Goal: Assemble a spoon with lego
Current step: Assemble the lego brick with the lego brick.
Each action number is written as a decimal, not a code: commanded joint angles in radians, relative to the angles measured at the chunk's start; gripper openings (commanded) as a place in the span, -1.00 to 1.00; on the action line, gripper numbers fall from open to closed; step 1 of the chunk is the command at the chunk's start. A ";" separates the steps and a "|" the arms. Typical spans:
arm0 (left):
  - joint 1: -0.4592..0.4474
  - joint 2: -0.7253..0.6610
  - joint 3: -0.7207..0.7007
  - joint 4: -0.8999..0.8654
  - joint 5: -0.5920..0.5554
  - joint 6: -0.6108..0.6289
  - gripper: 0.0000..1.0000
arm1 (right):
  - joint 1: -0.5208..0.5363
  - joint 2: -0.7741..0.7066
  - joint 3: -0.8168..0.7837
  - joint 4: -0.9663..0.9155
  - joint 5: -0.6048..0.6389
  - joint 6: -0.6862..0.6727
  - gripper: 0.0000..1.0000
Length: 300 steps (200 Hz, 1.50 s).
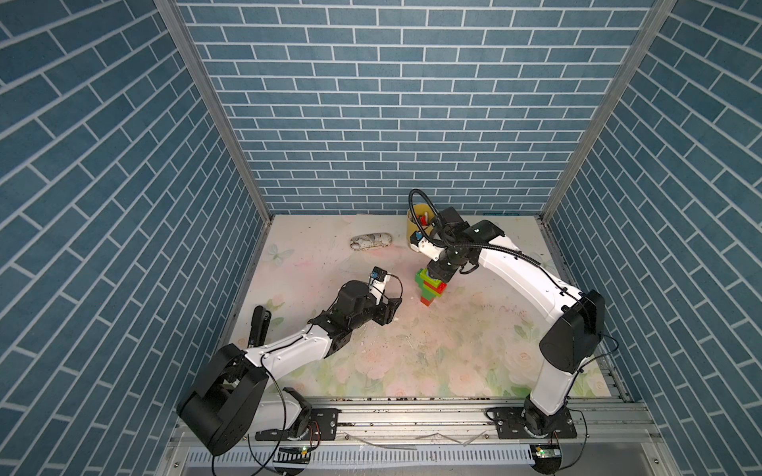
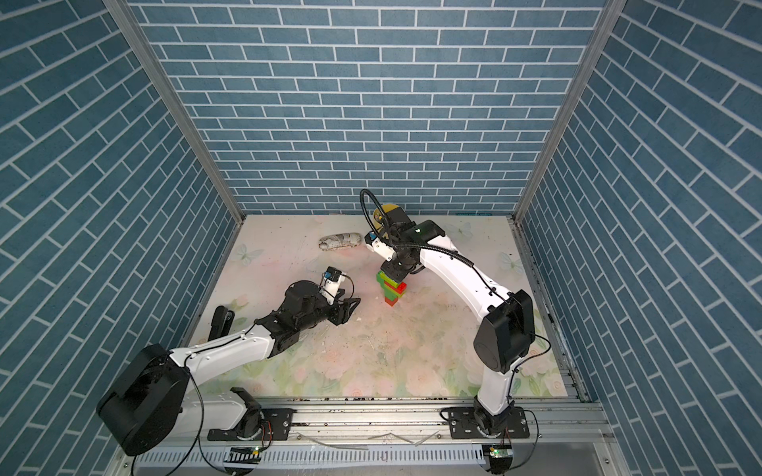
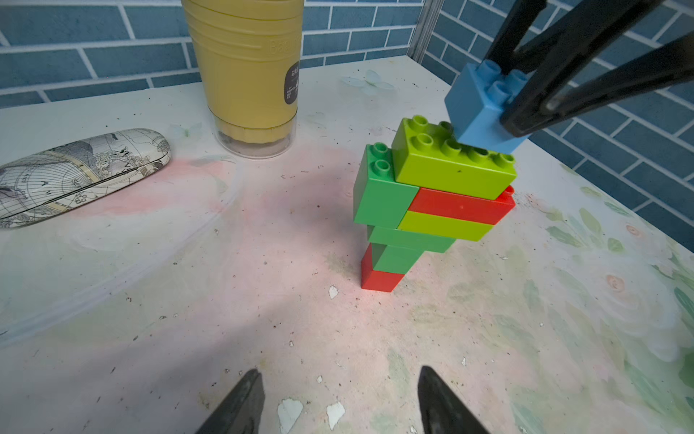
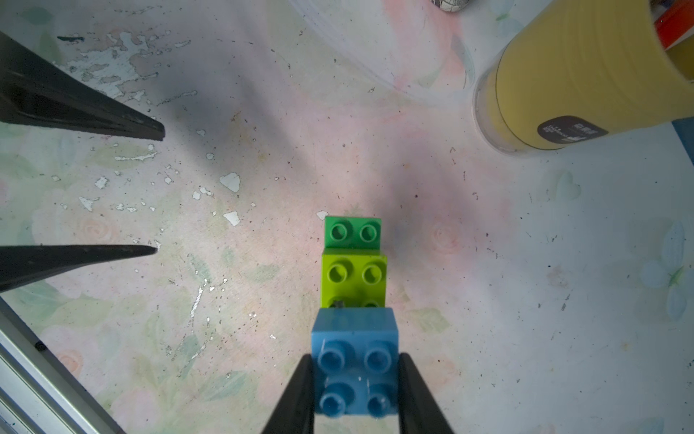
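Build so far: the spoon (image 3: 432, 199) stands upright on the table (image 3: 263, 319), with a red-and-green stem at the bottom and a green, lime and red head stacked above it.
Where it is: mid-table in both top views. The yellow cup (image 1: 416, 230) is at its 12 o'clock and the glasses case (image 1: 371, 242) at about 10 o'clock.
Last piece: here comes the light-blue brick (image 3: 477, 109), over one end of the top lime brick (image 3: 450, 169). It is tilted, with its lower edge touching the studs (not sitting flat, by the look of it).
Done: stem and head look joined.
Left to do: level the blue tip, press it home, then let go.
Right claw (image 4: 356, 390): clamped tight on the light-blue brick, one finger on each side wall and the studs showing between them.
Left claw (image 3: 340, 375): jaws about halfway apart with nothing between them. It is touching no brick and sits low over the table at the spoon's 8 o'clock, well clear and pointing at it.
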 commanded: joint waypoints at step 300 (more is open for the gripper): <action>-0.006 -0.044 0.010 -0.082 -0.051 0.034 0.35 | 0.016 0.191 0.153 -0.274 0.017 0.027 -0.19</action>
